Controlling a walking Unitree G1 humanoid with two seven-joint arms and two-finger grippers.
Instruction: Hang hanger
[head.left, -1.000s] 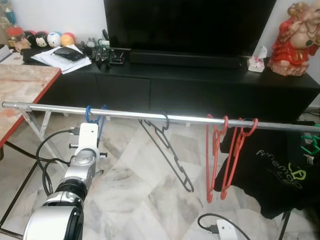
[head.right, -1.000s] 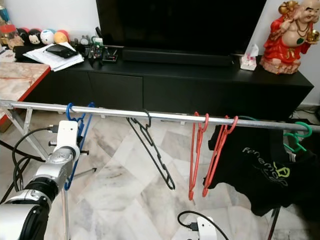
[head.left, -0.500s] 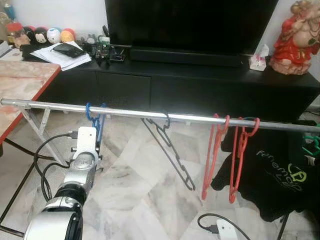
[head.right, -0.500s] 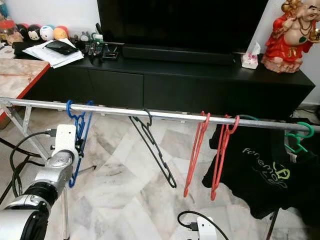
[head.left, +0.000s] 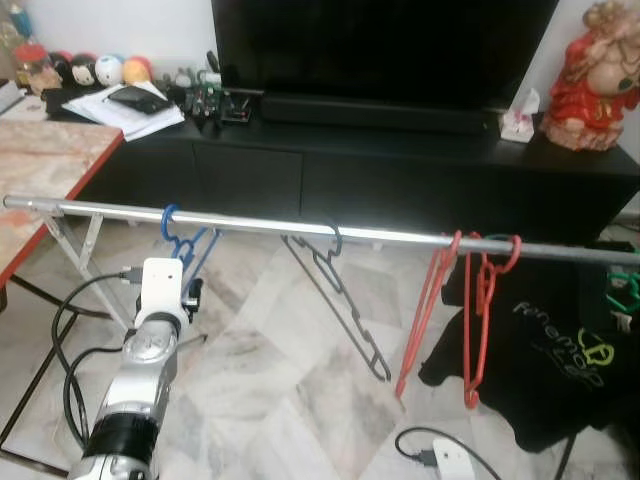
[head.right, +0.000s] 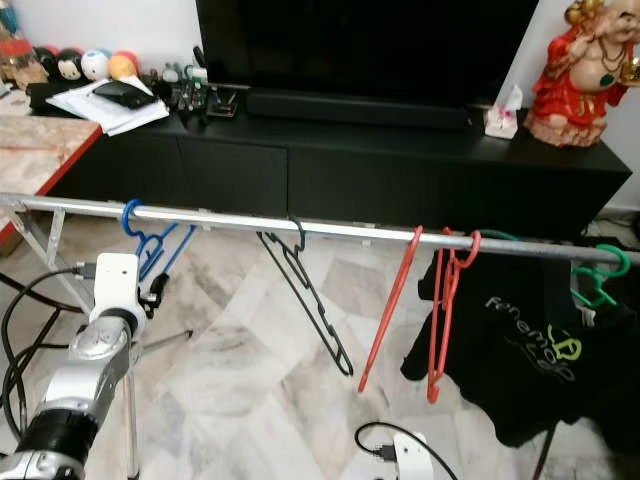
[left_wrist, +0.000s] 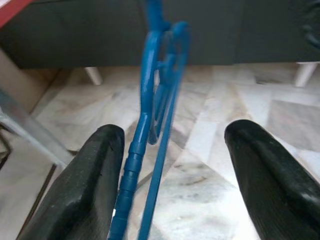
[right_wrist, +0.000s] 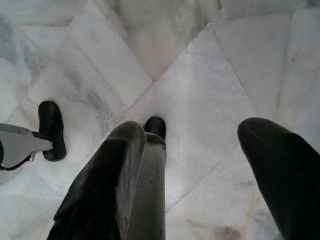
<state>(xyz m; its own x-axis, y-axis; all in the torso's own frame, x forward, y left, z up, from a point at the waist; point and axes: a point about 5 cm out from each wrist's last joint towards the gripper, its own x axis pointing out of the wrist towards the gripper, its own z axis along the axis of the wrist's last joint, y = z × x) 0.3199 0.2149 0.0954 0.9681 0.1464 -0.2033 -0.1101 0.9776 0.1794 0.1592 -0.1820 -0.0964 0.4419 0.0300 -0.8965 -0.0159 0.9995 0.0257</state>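
Overhead, one metal rail (head.left: 260, 223) carrying one blue hanger (head.left: 181, 243) near its left end, one black hanger (head.left: 335, 296) at mid-rail, two red hangers (head.left: 475, 310) right of middle, a dark T-shirt (head.left: 545, 345) beside them and one green hanger (head.left: 625, 285) at the far right end. Below the blue hanger, the left gripper (left_wrist: 172, 185), fingers (left_wrist: 85, 185) spread apart in the left wrist view, blue plastic just beside one of them, contact impossible to tell. In the right wrist view, the right gripper (right_wrist: 192, 172) likewise spread over marble floor (right_wrist: 210, 70), gripping nothing.
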